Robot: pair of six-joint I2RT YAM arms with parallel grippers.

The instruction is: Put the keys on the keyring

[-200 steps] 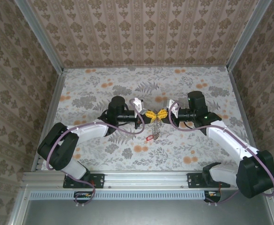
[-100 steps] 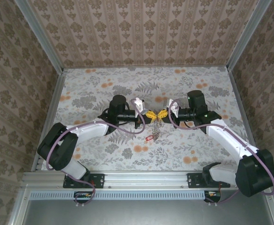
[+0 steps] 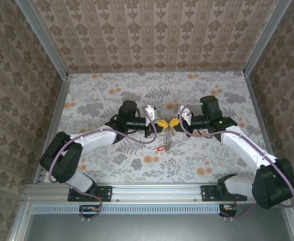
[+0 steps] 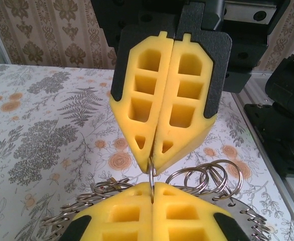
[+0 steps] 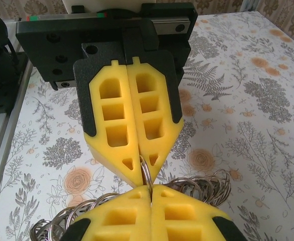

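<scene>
My left pincer [image 3: 162, 122] and right pincer [image 3: 173, 121] meet tip to tip above the table [image 3: 101, 95], both pinching a ring of the keyring [image 3: 168, 136], which dangles between them with a red key [image 3: 161, 148] at its foot. I should hold one side firm and pry gently, never twisting.

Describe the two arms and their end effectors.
The left arm and right arm: white shells, black joints, purple cables; a green light on the right. The left end effector and right end effector: yellow wedge fingers with rectangular pockets, black backing plates.
</scene>
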